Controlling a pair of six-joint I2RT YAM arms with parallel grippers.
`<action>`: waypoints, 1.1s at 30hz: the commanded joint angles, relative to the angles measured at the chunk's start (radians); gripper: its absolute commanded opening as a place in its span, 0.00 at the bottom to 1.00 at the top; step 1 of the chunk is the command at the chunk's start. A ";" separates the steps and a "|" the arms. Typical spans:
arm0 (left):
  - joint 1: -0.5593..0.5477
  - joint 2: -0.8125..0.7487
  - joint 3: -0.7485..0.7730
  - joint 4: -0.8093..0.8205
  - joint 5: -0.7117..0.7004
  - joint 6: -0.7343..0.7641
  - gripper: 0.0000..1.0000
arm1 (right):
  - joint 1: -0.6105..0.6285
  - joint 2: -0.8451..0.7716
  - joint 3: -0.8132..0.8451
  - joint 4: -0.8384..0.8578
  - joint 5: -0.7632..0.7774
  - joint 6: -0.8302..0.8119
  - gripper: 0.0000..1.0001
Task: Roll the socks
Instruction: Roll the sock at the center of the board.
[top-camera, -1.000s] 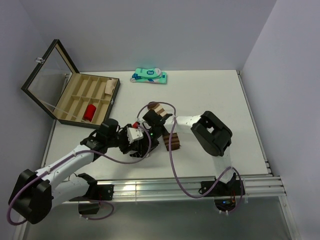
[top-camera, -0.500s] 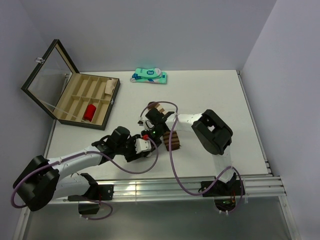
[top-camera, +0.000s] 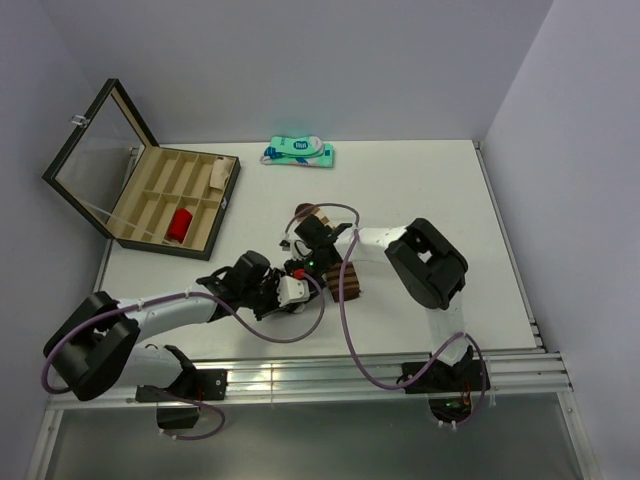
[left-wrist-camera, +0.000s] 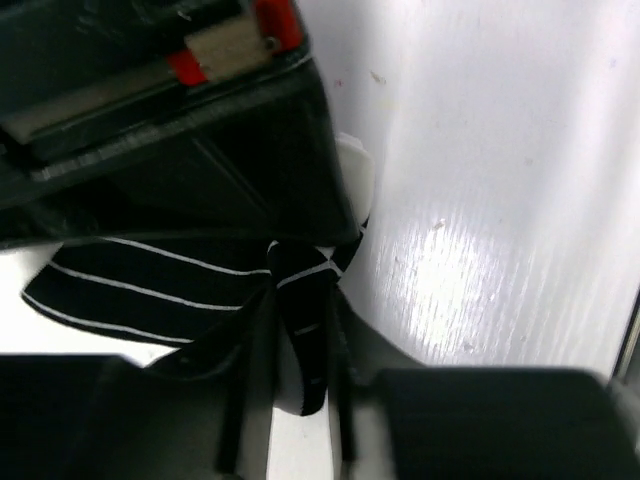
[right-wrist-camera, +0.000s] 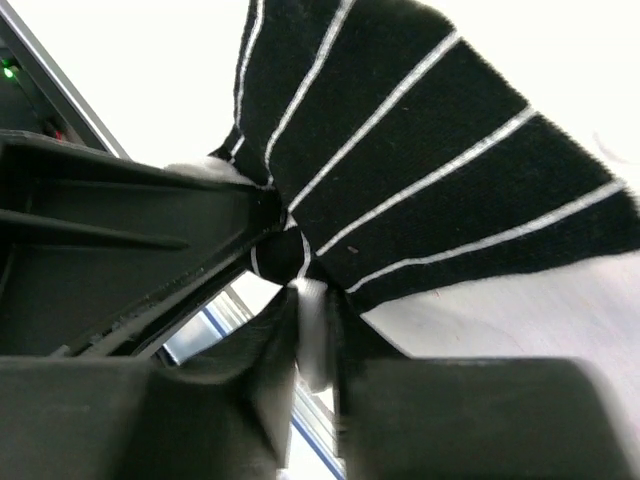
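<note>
Rolling looks barely begun. The black fabric sock with thin white stripes (right-wrist-camera: 430, 180) sits just left of the brown fabric sock with wide tan bands (top-camera: 345, 283). It is gathered at one spot and fans out loose, not wound into any roll. The left gripper (left-wrist-camera: 302, 365) is clenched on a narrow fold of the black sock. The right gripper (right-wrist-camera: 308, 335), meeting it from the opposite side, pinches the same bunched spot, with white fabric showing between its jaws. The brown sock lies stretched out long and flat, its middle hidden under the right arm. Both socks remain to be rolled.

The surface is a glossy white table (top-camera: 420, 190). An open, compartmented dark wooden box (top-camera: 150, 200) stands well left of the brown sock, and a flat teal-and-white package (top-camera: 298, 152) lies well behind it. Plain pale lilac-grey walls (top-camera: 330, 60) enclose the table.
</note>
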 joint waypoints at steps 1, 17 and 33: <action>-0.004 0.062 0.088 -0.030 0.059 -0.011 0.21 | -0.016 -0.053 -0.046 0.036 0.049 0.035 0.28; 0.125 0.301 0.332 -0.430 0.352 0.069 0.00 | -0.131 -0.562 -0.425 0.303 0.442 0.334 0.56; 0.224 0.756 0.740 -1.088 0.513 0.346 0.00 | 0.043 -1.008 -0.699 0.490 0.854 0.173 0.56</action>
